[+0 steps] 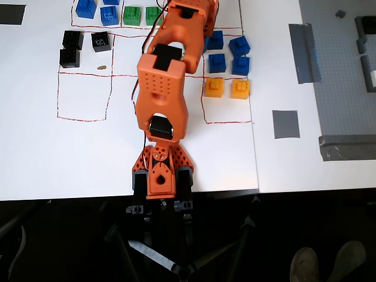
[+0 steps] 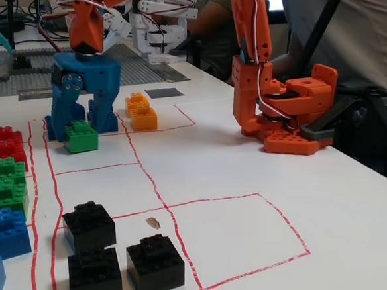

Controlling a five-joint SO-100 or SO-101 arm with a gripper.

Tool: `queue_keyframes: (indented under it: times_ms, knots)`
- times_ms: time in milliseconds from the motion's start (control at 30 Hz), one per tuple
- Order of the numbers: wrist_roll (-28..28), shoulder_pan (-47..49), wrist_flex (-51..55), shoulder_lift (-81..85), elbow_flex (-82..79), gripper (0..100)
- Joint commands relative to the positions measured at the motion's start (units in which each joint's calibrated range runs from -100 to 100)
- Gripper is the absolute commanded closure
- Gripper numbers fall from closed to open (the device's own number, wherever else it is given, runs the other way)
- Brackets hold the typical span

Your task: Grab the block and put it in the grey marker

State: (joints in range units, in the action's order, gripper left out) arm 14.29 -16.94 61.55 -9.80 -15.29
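in the overhead view the orange arm (image 1: 164,88) reaches from its base (image 1: 160,176) at the near edge of the white tabletop (image 1: 70,158) toward the far edge, and its upper links cover the end effector, so its opening cannot be told from here. two green bricks (image 1: 132,15) show at the far edge just left of the arm, with blue bricks (image 1: 94,9) further left. right of the arm sit four more blue bricks (image 1: 228,54) and, nearer, two orange bricks (image 1: 227,88). three black bricks (image 1: 82,47) lie to the left, above a red-lined square (image 1: 85,97). the grey marker (image 1: 285,124) lies flat on the right, well apart from all bricks, with a long grey tape strip (image 1: 304,53) beyond it. in the fixed view the blue end effector (image 2: 79,123) points down at the far left, its two fingers (image 2: 59,108) spread apart and straddling the block (image 2: 80,136), which rests on the tabletop between the fingertips; whether the fingers press on it cannot be told. the orange bricks (image 2: 141,112) stand just right of it, and a dark patch that is likely the grey marker (image 2: 164,92) lies beyond them. red bricks (image 2: 6,143), more green bricks (image 2: 7,181) and a blue brick (image 2: 7,231) line the left edge, and the black bricks (image 2: 118,260) stand nearest.
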Motion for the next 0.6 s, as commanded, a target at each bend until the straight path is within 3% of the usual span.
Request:
queue_keyframes:
  times_ms: [0, 300, 567]
  knots:
    - [-0.6, 4.0, 3.4, 12.1, 1.4, 100]
    - [0.0, 6.8, 12.8, 21.8, 4.2, 100]
    - [4.7, -4.8, 13.5, 24.6, 3.5, 100]
